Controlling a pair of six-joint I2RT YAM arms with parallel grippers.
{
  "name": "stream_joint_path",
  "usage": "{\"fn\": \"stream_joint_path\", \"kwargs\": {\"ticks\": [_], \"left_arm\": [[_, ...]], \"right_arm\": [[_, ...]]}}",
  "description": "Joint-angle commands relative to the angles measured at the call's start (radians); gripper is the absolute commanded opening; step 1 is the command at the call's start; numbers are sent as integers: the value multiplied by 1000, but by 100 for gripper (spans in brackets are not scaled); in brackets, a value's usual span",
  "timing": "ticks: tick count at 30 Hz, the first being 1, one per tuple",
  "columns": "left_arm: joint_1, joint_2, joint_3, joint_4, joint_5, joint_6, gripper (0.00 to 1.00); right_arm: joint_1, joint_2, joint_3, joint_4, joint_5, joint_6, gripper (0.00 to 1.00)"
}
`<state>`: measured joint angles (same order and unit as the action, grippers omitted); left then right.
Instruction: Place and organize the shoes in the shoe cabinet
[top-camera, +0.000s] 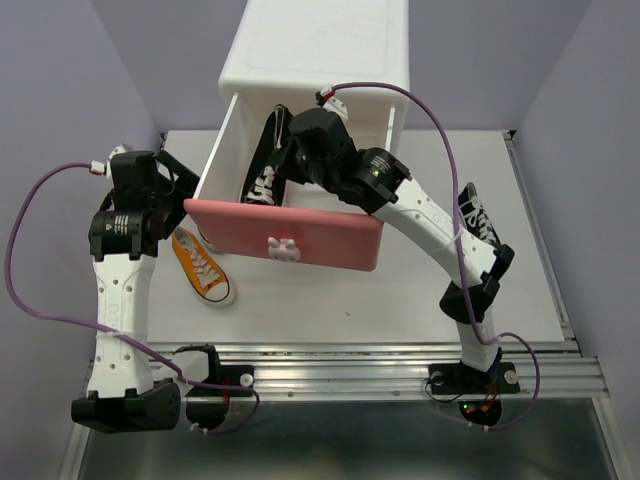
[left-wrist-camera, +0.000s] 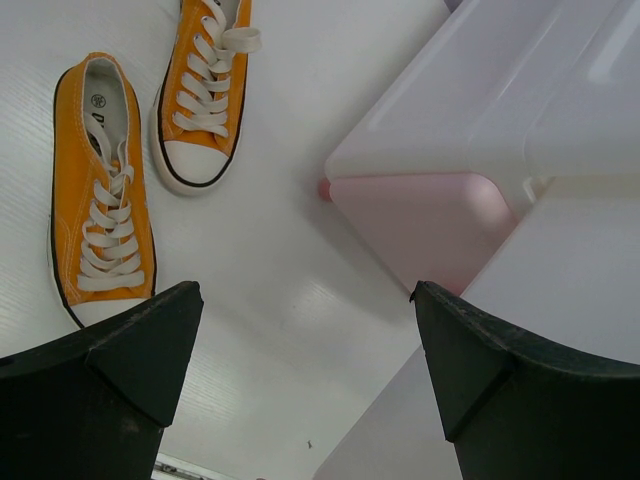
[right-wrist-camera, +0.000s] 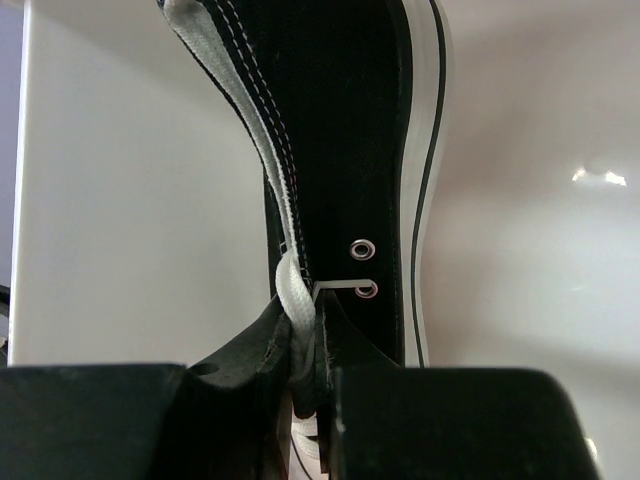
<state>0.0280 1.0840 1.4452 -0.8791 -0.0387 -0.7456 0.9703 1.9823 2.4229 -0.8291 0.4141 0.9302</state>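
While I am holding the black sneaker (right-wrist-camera: 350, 130) inside the pulled-out upper drawer (top-camera: 300, 240) of the shoe cabinet (top-camera: 320, 50), I am judging that placing is the step in hand. The right pincer (right-wrist-camera: 308, 385) is clamping narrowly on the canvas edge beside the eyelets, with a white lace caught in the grip. The shoe is therefore hanging from soft cloth, and I cannot tell whether its sole is touching the drawer floor.

I am planning to lower it slowly, tuck it along one wall so its partner is getting room beside it, and release only once it is resting. I am also watching that the trapped lace is not tugging the shoe back up.

The left pincer (left-wrist-camera: 305, 390) is standing wide and holding nothing above the counter (top-camera: 400, 290), near the cabinet's corner. The two orange sneakers (left-wrist-camera: 100, 200) (left-wrist-camera: 205, 90) are lying laces-up ahead of it. The other black sneaker (top-camera: 478, 215) is lying on the counter at the right, partly hidden by the right arm.

The black canvas is looking matte, with white stitching, small metal eyelets and a white rubber sole edged by a thin dark stripe. The laces are flat and woven. The orange pair are showing white toe caps. The drawer is smooth, glossy plastic, white within and pink in front, with a bunny knob (top-camera: 285, 248), so I am expecting the shoes to slide on it easily.
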Motion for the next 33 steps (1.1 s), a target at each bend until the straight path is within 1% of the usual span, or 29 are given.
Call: {"fn": "stream_joint_path", "kwargs": {"ticks": [1, 2, 3, 7, 15, 18, 21, 22, 24, 27, 33], "left_arm": [[6, -18, -5, 29, -18, 3, 99], [6, -16, -3, 29, -18, 3, 99], [7, -16, -3, 29, -18, 5, 99], [7, -16, -3, 31, -15, 6, 99], [6, -18, 1, 29, -13, 11, 99], [6, -19, 1, 28, -13, 12, 99], [7, -24, 1, 26, -10, 14, 99], [7, -24, 0, 26, -10, 14, 99], [7, -24, 0, 28, -9, 14, 99], [7, -21, 3, 28, -7, 14, 99], [7, -12, 17, 38, -6, 17, 99]], "right_arm": [[-18, 12, 48, 119, -6, -13, 13], [-18, 13, 48, 119, -5, -14, 15], [-28, 12, 47, 119, -5, -10, 19], [-28, 9, 42, 127, -8, -1, 31], [-38, 3, 36, 130, -26, 1, 43], [-38, -8, 34, 142, -28, -25, 50], [-38, -37, 16, 174, -23, -59, 66], [-38, -49, -11, 203, -23, -77, 75], [-38, -77, -45, 241, -26, -103, 84], [-38, -125, -80, 304, -17, -163, 100], [-38, -195, -96, 395, -57, -361, 100]]}}
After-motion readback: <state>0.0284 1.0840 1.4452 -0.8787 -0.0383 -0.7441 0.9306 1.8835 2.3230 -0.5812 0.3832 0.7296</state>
